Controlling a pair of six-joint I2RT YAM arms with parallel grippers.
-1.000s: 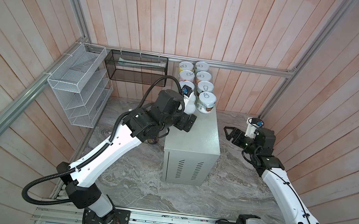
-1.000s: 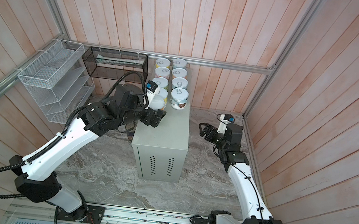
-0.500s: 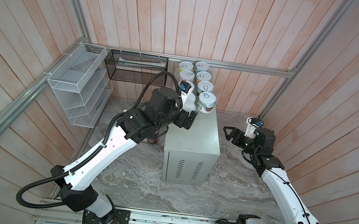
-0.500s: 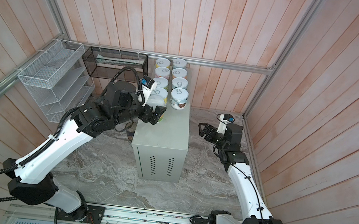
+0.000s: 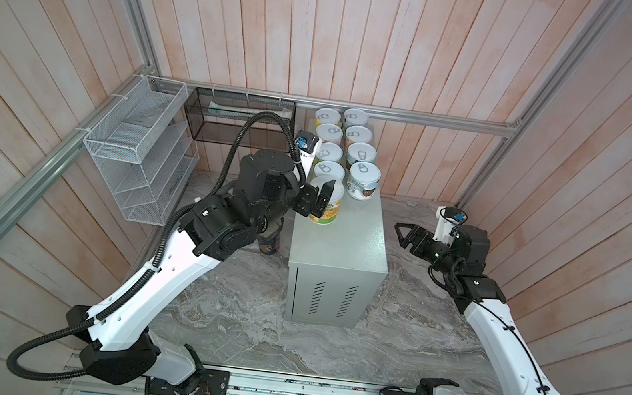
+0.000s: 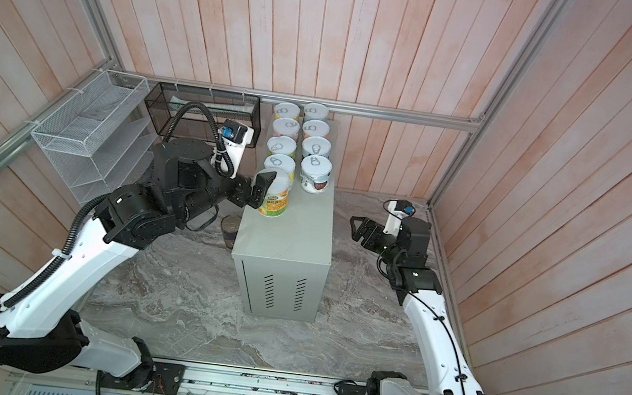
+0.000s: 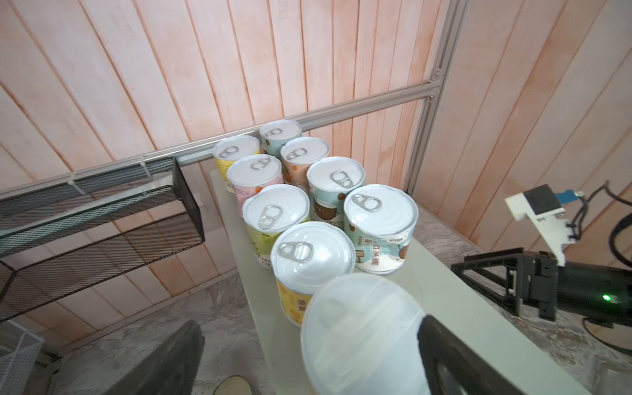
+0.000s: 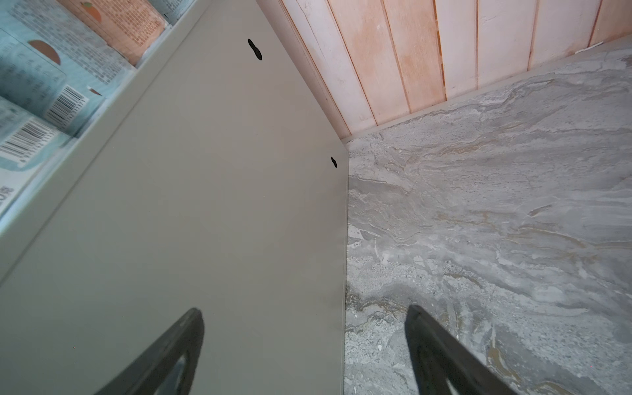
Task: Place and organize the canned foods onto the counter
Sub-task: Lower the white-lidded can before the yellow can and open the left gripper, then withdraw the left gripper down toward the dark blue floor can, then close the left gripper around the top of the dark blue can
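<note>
Your left gripper [image 7: 307,328] is spread wide around the yellow can [image 5: 329,214], set on the counter [image 5: 345,249] just beside the other cans [image 5: 359,155] to extend that row (looks released, hard to be sure), while the right gripper [image 5: 401,235] hangs open and empty off to the side.

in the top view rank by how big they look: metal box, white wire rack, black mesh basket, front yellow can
metal box and white wire rack: look alike, unranked
black mesh basket
front yellow can

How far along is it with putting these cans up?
Eight tins stand in two rows on the counter. The left gripper, jaws open, straddles a ninth yellow-labelled tin at the front. One dark tin waits on the marble floor beside it.
</note>
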